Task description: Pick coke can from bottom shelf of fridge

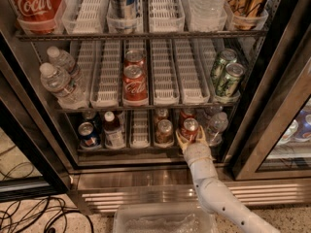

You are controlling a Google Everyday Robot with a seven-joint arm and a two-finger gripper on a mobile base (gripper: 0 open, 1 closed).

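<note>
Claw (190, 139) clasped round coke can (190, 128), bottom shelf (140, 133)

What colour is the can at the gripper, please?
Bright red, silver-topped coke can; gripper at it on the bottom shelf; camera view.

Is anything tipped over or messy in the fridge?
Nothing is spilled or broken. The two water bottles at the middle shelf's left stand upright. The pincer is at the coke can on the bottom shelf.
</note>
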